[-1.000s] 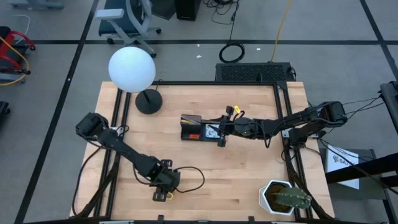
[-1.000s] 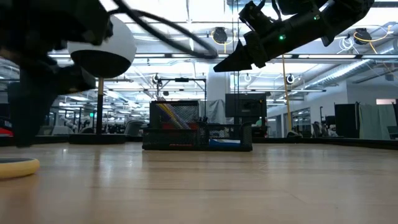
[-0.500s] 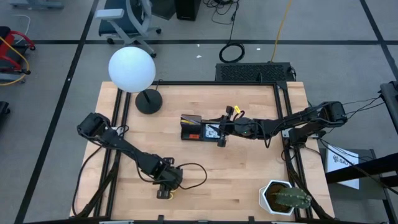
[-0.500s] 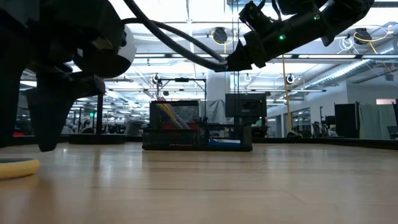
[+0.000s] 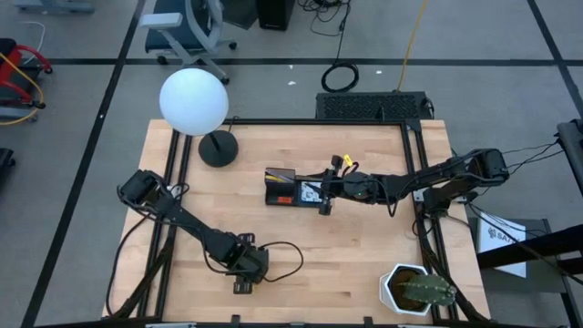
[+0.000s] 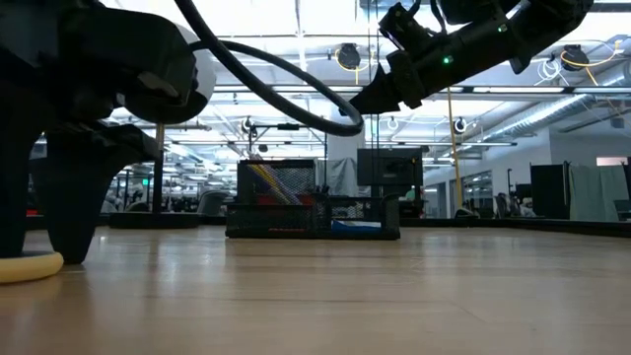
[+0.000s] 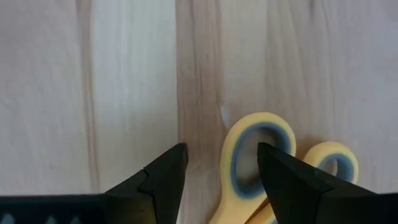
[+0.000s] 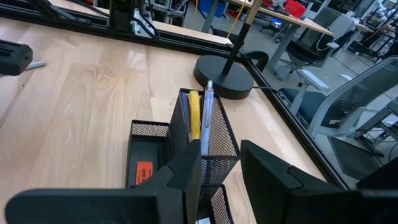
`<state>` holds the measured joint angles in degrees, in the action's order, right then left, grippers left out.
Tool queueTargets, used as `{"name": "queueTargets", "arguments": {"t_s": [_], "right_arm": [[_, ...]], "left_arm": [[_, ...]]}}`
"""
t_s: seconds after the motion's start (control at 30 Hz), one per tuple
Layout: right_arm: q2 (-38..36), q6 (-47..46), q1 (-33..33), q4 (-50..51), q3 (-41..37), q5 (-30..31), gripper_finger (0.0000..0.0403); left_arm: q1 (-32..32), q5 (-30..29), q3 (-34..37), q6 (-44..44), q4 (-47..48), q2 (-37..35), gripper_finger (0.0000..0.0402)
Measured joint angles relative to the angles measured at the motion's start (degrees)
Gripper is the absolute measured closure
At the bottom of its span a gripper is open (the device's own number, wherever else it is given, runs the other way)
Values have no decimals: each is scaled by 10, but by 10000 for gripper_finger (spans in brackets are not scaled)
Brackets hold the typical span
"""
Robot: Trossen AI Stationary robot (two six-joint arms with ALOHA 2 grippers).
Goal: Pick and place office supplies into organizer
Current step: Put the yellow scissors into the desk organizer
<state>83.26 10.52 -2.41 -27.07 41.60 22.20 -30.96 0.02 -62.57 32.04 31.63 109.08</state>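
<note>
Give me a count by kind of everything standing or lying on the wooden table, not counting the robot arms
Lamp with white globe shade: 1
Black mesh organizer: 1
Yellow-handled scissors: 1
White potted cactus: 1
Total: 4

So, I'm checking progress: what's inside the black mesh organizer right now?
The black mesh organizer holds a yellow pen and a silver pen upright in its tall section, and a small red piece in the low tray. The compartment nearest the right gripper holds a white-and-blue item.
</note>
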Motion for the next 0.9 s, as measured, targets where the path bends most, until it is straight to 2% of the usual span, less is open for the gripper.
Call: {"name": "queueTargets", "arguments": {"t_s": [0.13, 0.23, 0.33, 0.57, 0.63, 0.8, 0.9], "right_arm": [[0, 0, 0, 2, 0, 0, 298], [0, 0, 0, 3, 0, 0, 298], [0, 0, 0, 4, 0, 0, 298], [0, 0, 0, 4, 0, 0, 298], [0, 0, 0, 4, 0, 0, 298], [0, 0, 0, 4, 0, 0, 298], [0, 0, 0, 4, 0, 0, 298]], "left_arm": [[-3, -20, 3, 18, 2, -7, 196], [-4, -26, 3, 26, 2, -7, 212], [-3, -31, 4, 22, 6, -7, 252], [3, -30, 4, 10, 10, -7, 378], [5, -25, 4, 10, 10, -7, 386], [9, -9, 4, 6, 12, -8, 373], [12, -3, 4, -2, 12, -8, 385]]}}
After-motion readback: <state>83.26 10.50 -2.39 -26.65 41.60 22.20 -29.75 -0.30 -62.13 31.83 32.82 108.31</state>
